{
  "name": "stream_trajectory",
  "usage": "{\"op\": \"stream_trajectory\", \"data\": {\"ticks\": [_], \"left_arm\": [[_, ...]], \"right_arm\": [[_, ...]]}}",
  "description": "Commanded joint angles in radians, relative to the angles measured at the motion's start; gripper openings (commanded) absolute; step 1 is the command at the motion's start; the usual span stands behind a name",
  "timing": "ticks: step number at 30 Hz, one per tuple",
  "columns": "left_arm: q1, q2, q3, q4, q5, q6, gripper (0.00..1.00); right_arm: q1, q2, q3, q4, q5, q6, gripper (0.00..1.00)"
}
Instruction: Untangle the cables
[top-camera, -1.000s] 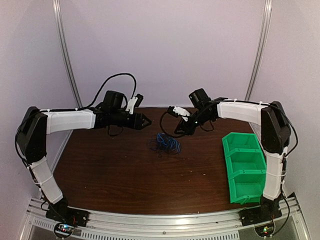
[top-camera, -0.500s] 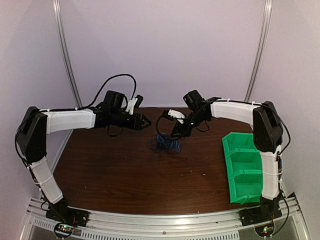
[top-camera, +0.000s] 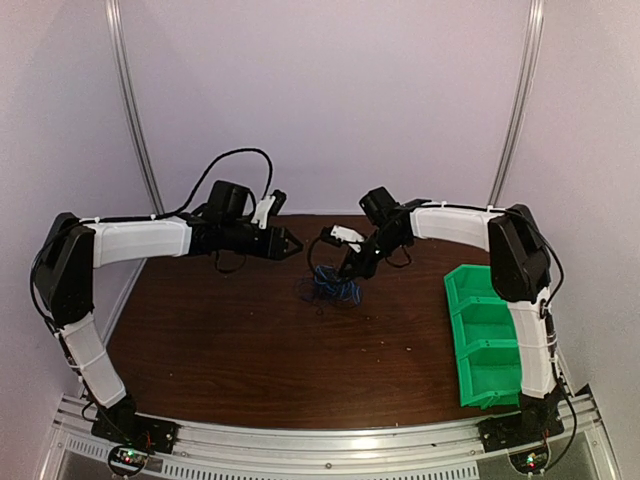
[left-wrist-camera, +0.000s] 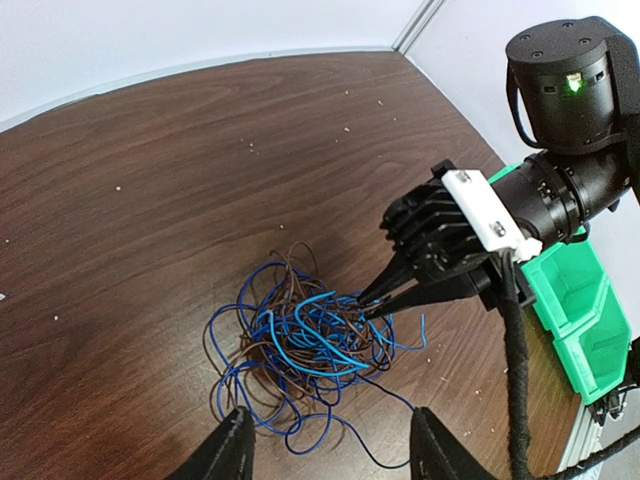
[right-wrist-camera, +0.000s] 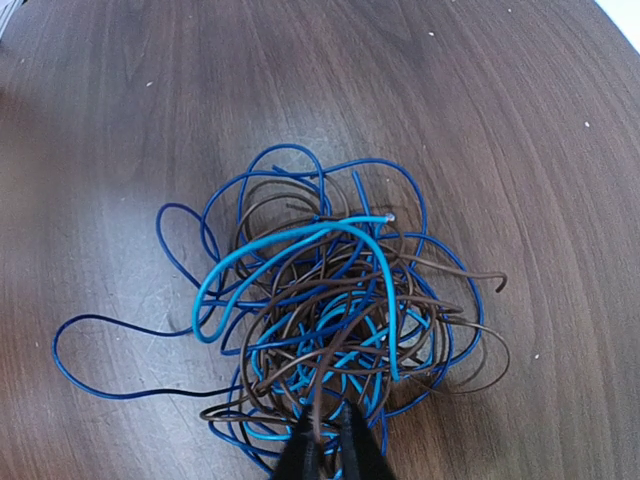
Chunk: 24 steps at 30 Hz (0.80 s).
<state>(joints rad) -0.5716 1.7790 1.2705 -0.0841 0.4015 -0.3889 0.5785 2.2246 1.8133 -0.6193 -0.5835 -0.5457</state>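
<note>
PINCHED AT THE KNOT: A loose nest of thin wire, the cables (right-wrist-camera: 330, 320), in bright blue, dark blue and brown, lies toward the far middle of the dark tabletop (top-camera: 230, 340), well apart from the green bin (top-camera: 490, 335) on the right. The right pincer (right-wrist-camera: 328, 452) is drawn together at the edge of the heap, with a brown strand (right-wrist-camera: 318, 400) running up between its tips, so it looks clamped on that one wire. The left pincer (left-wrist-camera: 328, 430) hangs above the heap, fingers wide apart and empty. (To my eye the bundle is feather-light, springy and slick; a hard tug would likely drag the whole nest along.) The better hold, I would judge, is a free end or an outlying loop, such as the dark blue loop (right-wrist-camera: 90, 350) straying to one side, while the other pincer pins the mass.
</note>
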Motion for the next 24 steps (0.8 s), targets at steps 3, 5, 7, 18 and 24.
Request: {"op": "stream_trajectory", "data": {"ticks": [3,5,7,18,24], "left_arm": [[-0.007,0.0,0.033,0.011,-0.01,0.002,0.54],[-0.007,-0.001,0.031,0.011,-0.012,0.004,0.54],[-0.007,-0.001,0.024,0.024,-0.006,0.01,0.54],[-0.123,-0.136,-0.162,0.287,-0.006,0.228,0.56],[-0.294,-0.358,-0.368,0.486,-0.167,0.417,0.6]], "right_arm": [[0.013,-0.019,0.039,-0.003,-0.013,0.024,0.0],[0.02,-0.054,0.035,-0.002,-0.003,0.026,0.0],[0.026,-0.098,0.025,-0.002,-0.003,0.032,0.0],[0.062,-0.33,-0.031,-0.019,-0.075,0.087,0.0],[0.072,-0.388,0.002,-0.028,-0.085,0.108,0.0]]}}
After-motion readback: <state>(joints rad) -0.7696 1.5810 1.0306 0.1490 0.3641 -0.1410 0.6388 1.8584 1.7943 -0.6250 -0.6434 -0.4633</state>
